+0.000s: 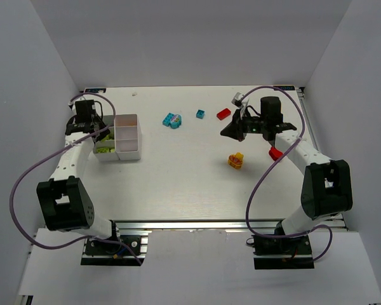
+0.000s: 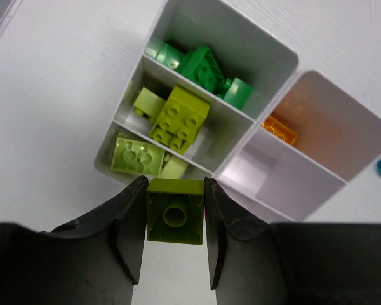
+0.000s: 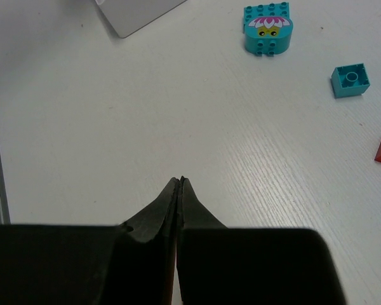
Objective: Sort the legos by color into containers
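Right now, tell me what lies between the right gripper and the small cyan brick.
Nothing: the right wrist view shows only bare table between the shut right gripper and the small cyan brick.

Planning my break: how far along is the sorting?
Partly done. The tray already holds green bricks, lime bricks and an orange brick, grouped by colour. The left hand grips another lime brick at the tray; the right hand is shut and empty. Left on the table: two cyan bricks, red bricks and a yellow-and-red piece.
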`<move>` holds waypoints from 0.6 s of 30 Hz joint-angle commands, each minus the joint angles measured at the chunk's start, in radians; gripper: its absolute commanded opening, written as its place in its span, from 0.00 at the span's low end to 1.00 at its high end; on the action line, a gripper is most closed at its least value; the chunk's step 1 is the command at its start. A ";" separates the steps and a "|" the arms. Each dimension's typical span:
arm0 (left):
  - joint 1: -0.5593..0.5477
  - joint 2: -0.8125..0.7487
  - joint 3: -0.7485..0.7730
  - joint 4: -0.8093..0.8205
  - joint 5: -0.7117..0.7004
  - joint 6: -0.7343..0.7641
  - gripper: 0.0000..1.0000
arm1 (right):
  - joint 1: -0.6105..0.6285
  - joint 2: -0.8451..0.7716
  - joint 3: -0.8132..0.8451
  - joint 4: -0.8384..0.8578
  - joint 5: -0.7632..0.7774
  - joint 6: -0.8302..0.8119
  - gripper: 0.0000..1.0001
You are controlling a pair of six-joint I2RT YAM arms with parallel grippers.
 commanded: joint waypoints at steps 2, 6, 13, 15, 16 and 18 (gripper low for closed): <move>0.019 0.048 0.075 0.063 -0.034 0.014 0.00 | 0.003 -0.047 0.029 -0.021 -0.012 -0.022 0.00; 0.027 0.093 0.090 0.100 -0.040 0.006 0.00 | 0.002 -0.054 0.020 -0.024 -0.010 -0.021 0.00; 0.044 0.127 0.089 0.152 -0.057 -0.050 0.00 | 0.003 -0.054 0.020 -0.030 -0.009 -0.024 0.00; 0.047 0.130 0.087 0.166 -0.060 -0.060 0.03 | 0.002 -0.054 0.020 -0.032 -0.010 -0.028 0.00; 0.047 0.130 0.087 0.167 -0.066 -0.060 0.05 | 0.002 -0.053 0.020 -0.035 -0.012 -0.030 0.00; 0.047 0.134 0.089 0.167 -0.074 -0.063 0.09 | 0.003 -0.051 0.020 -0.035 -0.013 -0.030 0.00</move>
